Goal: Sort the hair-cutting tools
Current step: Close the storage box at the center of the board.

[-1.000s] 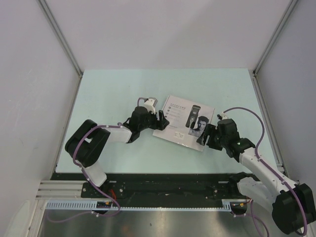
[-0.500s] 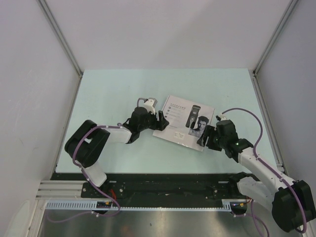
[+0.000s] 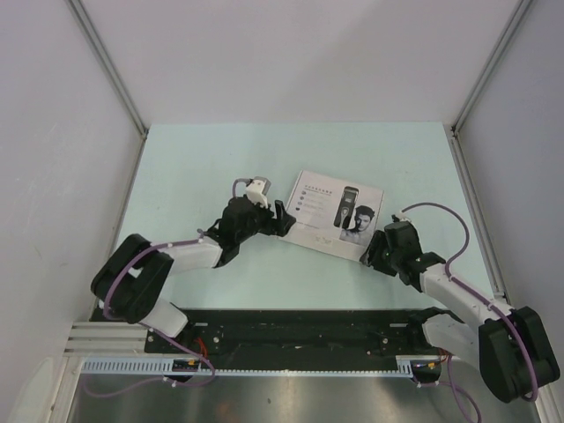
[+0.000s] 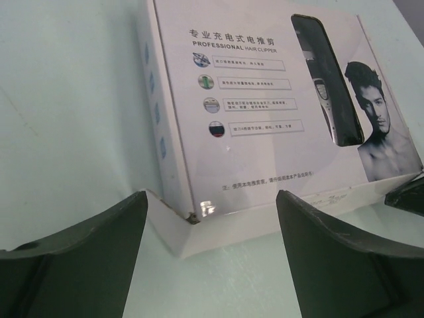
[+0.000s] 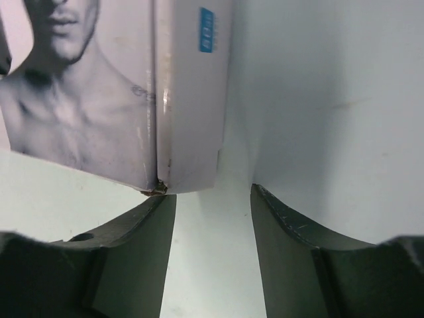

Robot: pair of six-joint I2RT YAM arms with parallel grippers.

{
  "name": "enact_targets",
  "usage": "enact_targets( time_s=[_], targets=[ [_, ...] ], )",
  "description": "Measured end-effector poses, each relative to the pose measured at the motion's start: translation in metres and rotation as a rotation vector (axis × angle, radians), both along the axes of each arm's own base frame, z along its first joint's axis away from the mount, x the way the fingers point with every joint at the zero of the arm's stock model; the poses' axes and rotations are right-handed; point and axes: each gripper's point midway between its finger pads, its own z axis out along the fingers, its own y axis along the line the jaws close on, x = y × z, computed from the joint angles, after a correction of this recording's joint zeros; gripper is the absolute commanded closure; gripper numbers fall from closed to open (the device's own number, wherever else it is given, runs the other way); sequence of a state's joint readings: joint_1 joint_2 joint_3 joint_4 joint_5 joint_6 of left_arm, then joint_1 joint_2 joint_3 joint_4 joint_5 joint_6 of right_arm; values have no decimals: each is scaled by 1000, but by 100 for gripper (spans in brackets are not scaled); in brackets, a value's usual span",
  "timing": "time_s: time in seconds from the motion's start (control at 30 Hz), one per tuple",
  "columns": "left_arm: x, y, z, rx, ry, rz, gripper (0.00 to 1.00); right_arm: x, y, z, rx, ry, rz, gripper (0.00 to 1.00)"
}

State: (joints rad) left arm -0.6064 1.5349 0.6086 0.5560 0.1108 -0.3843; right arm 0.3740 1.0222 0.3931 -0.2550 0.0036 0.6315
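We see the white box [image 3: 328,214] lying shut on the bench [image 3: 189,163], just toward 3 o'clock of centre, with its printed lid [image 4: 252,93] facing up. A hair clipper shows through a window in the lid. Our left tool [image 3: 282,216] stands wide open at the box's 8 o'clock corner, with that corner between its fingers, gripping nothing. Our right tool [image 3: 374,250] is open too and empty, at the 5 o'clock corner, which sits just off one fingertip.

From high behind, we look down on the whole table [image 3: 176,167]. Our wrist cameras sit low and close, each facing a different near corner of the box [image 3: 339,211], which all three views share.
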Motion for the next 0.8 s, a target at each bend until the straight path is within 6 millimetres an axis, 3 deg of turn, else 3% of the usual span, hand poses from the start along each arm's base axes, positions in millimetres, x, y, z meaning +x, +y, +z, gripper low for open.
enact_targets(
  time_s=[0.27,0.37,0.4,0.47,0.53,0.67,0.8],
  targets=[
    [2,20,25,-22,-67,106,10,17,-30,0,11,-13,-224,48],
    [4,24,26,-23,-66,134,9,19,-34,2,22,-24,-254,42],
    [5,25,26,-22,-63,141,8,20,-34,5,30,-35,-258,35],
    [4,26,23,-19,-52,148,2,22,-33,17,53,-83,-262,30],
    [6,26,20,-15,-43,148,0,26,-32,34,79,-148,-259,17],
    [14,11,10,-11,-1,88,0,31,-30,62,113,-262,-235,5],
    [33,-8,9,-33,23,27,0,39,-33,62,108,-274,-233,3]
  ],
)
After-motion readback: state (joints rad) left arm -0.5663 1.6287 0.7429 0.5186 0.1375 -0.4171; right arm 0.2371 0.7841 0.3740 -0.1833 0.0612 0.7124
